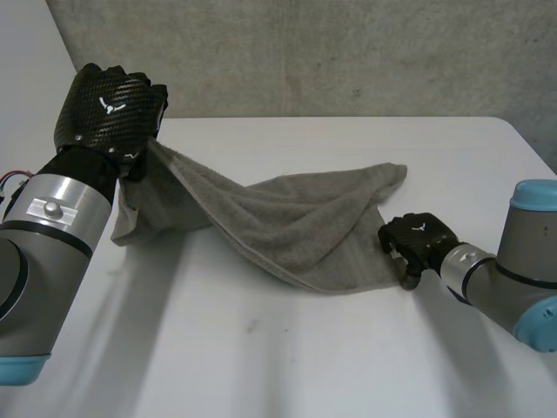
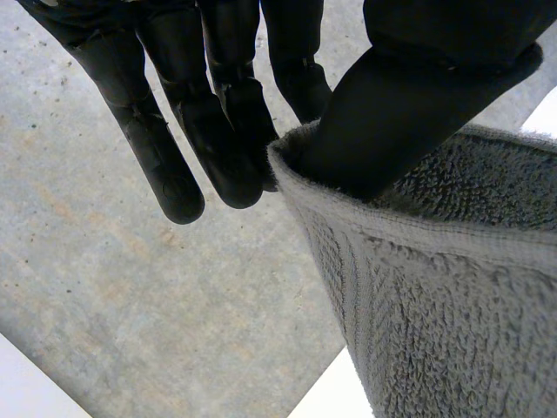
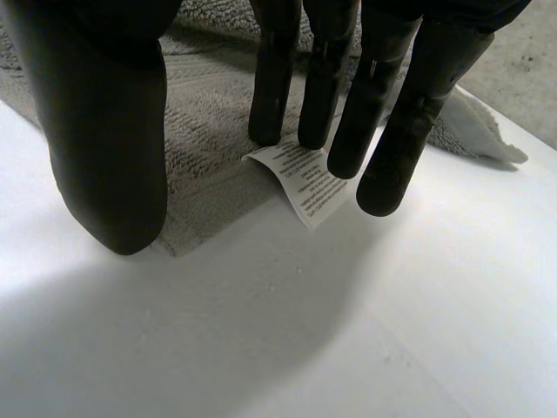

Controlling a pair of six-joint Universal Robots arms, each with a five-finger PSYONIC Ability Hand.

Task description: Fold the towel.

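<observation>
Up at ten o'clock over the table (image 1: pixel 287 357), the left hand (image 1: pixel 109 109) shows only its glossy back from behind, hiding its fingers. Its wrist camera settles the matter: the thumb (image 2: pixel 374 122) clamps the hem of the towel (image 1: pixel 296 218) against the fingers (image 2: pixel 226 148), a firm pinch on one corner held up off the surface. Part of the towel lies doubled under its own folds, so I cannot make out the layers underneath. Both forearms run out of sight, the left at seven o'clock and the right at four. The print on the white label (image 3: pixel 305 178) is too small to read.

The table is plain white and matte, and a rough grey concrete wall (image 1: pixel 348 52) stands behind it at twelve o'clock.

The towel is grey terry with a flatter woven band along the hem. It hangs from the raised corner, sags down in diagonal folds and spreads flat across the middle of the table towards three o'clock. There the right hand (image 1: pixel 418 242) sits at the towel's near corner. It is released, with straight fingers (image 3: pixel 270 96) whose tips are down on the cloth and beside the label.
</observation>
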